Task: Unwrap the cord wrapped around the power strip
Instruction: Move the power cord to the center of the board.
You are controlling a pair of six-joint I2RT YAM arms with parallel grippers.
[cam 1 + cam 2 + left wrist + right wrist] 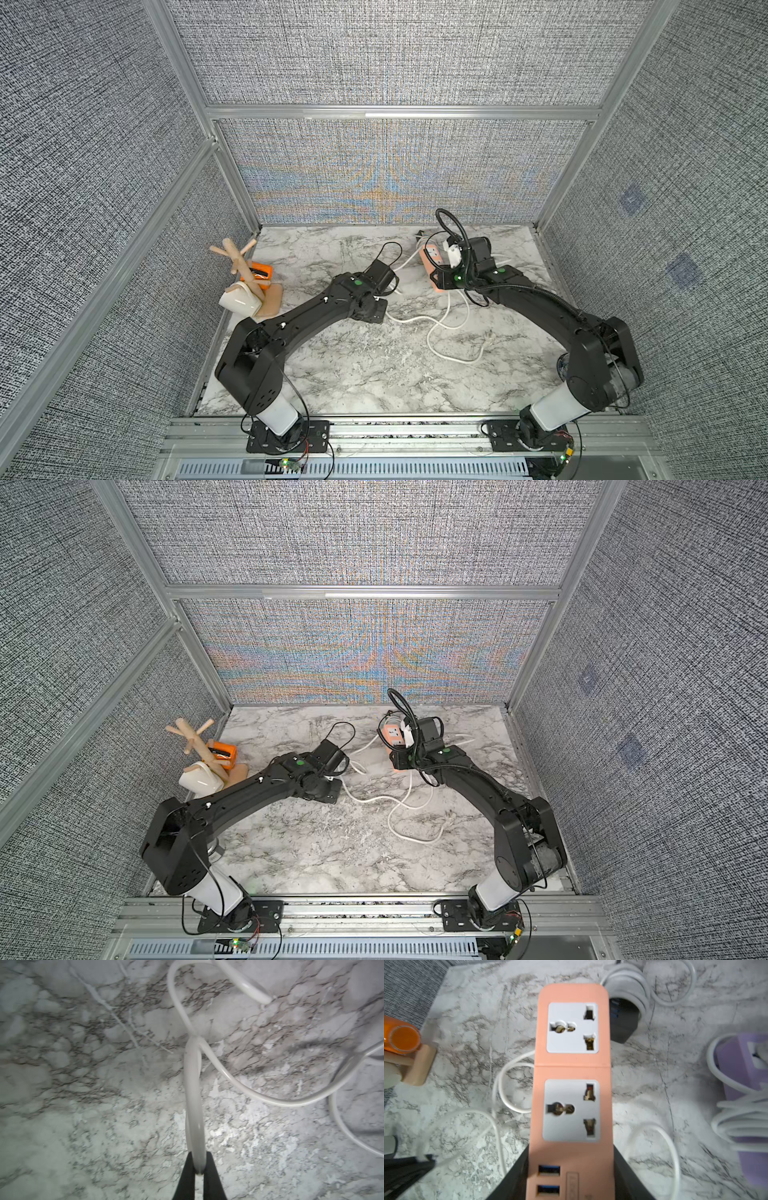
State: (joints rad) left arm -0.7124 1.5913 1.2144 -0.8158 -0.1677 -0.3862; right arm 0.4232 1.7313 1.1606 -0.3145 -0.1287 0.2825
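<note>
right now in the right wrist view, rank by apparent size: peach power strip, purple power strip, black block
1. peach power strip: largest, but nearest the camera
2. purple power strip: cut off by the frame edge
3. black block: smallest, partly under a cord bundle

Power strip point(429, 261) back-right on worktop point(353, 374), cord point(193, 1095) sprawled in front of it, mug rack point(248, 272) far left.

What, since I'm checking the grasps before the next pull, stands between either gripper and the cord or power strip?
Nothing visible does. The left gripper is shut on the white cord, and the right gripper clamps the power strip by its long sides.
</note>
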